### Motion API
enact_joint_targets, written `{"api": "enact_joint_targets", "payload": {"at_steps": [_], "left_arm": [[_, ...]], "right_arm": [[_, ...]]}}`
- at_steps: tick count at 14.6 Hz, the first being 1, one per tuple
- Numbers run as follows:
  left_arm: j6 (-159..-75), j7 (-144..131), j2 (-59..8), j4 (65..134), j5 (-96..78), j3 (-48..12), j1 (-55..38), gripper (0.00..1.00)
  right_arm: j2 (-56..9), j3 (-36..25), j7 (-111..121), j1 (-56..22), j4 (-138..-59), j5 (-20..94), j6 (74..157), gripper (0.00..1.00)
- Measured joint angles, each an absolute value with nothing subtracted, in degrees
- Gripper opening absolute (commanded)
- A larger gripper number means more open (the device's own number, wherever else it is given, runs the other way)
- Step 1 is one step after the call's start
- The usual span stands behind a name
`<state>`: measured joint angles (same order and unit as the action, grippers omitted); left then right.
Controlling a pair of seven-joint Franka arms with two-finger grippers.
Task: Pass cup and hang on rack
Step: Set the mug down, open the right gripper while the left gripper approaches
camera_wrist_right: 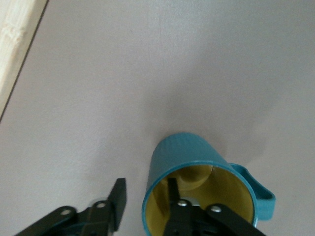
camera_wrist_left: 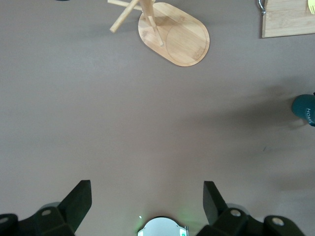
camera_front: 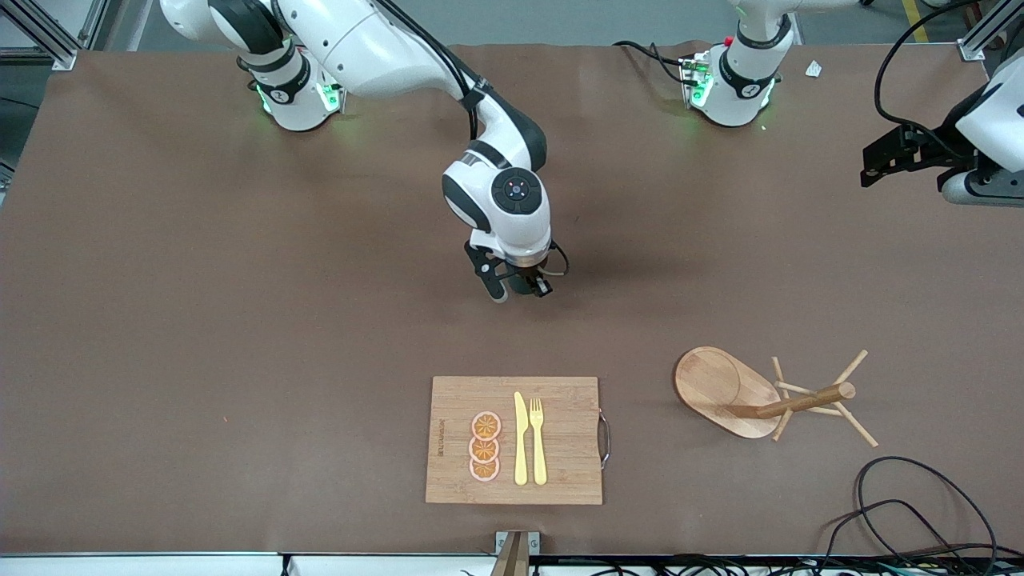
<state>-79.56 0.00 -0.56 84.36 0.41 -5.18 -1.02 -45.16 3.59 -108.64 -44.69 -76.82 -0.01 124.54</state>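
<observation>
The teal cup [camera_wrist_right: 189,162] with a yellow inside stands upright on the table, its handle [camera_wrist_right: 256,189] to one side. My right gripper [camera_wrist_right: 145,196] is open astride its rim, with one finger [camera_wrist_right: 172,191] inside the cup and the other [camera_wrist_right: 118,196] outside, apart from the wall. In the front view the right gripper [camera_front: 516,284] hides the cup at mid-table. The cup's edge also shows in the left wrist view [camera_wrist_left: 305,110]. The wooden rack [camera_front: 724,388] stands toward the left arm's end and shows in the left wrist view too [camera_wrist_left: 177,34]. My left gripper [camera_wrist_left: 146,196] is open and empty, and waits high at that end [camera_front: 880,164].
A bamboo cutting board [camera_front: 560,440] with orange slices, a yellow knife and a fork lies nearer the front camera than the cup. Black cables [camera_front: 920,512] lie by the front edge at the left arm's end.
</observation>
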Motion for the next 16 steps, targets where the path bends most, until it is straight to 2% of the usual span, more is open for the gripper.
{"api": "enact_joint_targets", "payload": {"at_steps": [5, 9, 12, 16], "left_arm": [[-79.81, -7.61, -1.01, 84.36, 0.41, -9.66, -2.86, 1.0], [-80.74, -16.27, -3.0, 84.37, 0.44, -12.41, -6.68, 1.0], [-80.85, -19.61, -3.88, 84.36, 0.5, -12.49, -9.16, 1.0], [-82.97, -23.64, -5.04, 84.38, 0.88, -12.53, -12.19, 1.0]], "right_arm": [[-45.07, 3.33, -107.3, -43.43, -69.79, -0.02, 115.08, 1.0], [-42.78, 3.14, -89.66, -39.37, -65.43, -0.04, 108.42, 1.0], [-38.0, 2.33, -74.13, -37.37, -66.52, -2.61, 102.88, 1.0], [-27.23, 1.78, -56.05, -32.52, -75.15, -3.91, 100.32, 1.0]]}}
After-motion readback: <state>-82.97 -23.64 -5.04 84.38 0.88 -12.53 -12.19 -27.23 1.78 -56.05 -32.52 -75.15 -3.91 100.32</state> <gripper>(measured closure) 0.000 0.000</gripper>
